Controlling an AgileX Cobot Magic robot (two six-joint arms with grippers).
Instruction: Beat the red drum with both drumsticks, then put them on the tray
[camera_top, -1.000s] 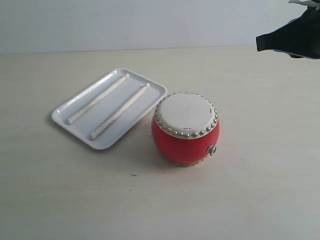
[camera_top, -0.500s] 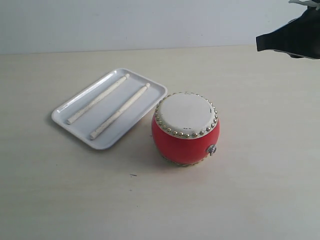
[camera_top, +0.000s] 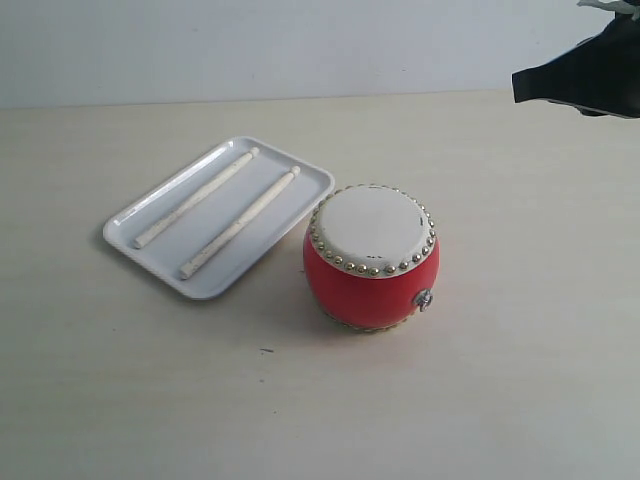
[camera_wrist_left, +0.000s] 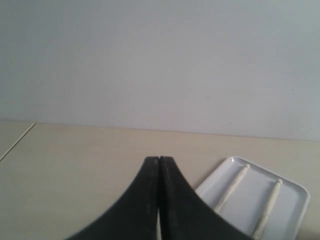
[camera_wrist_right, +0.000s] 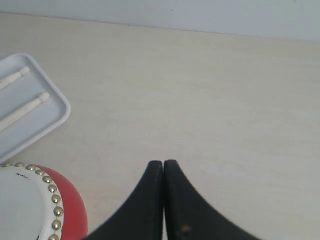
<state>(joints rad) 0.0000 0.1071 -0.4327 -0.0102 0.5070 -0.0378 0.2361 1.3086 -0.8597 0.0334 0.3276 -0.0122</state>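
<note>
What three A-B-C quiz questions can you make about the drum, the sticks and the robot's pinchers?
1. What colour is the drum's body? A) blue B) red C) green
2. Where do the two drumsticks lie? A) on the drum B) under the drum C) in the white tray
3. How are the left gripper and right gripper? A) both shut, empty B) both wide open C) each holding a stick

Answers: B, its side is plainly red; C, both lie side by side inside the rim; A, each wrist view shows the fingers pressed together with nothing between.
</note>
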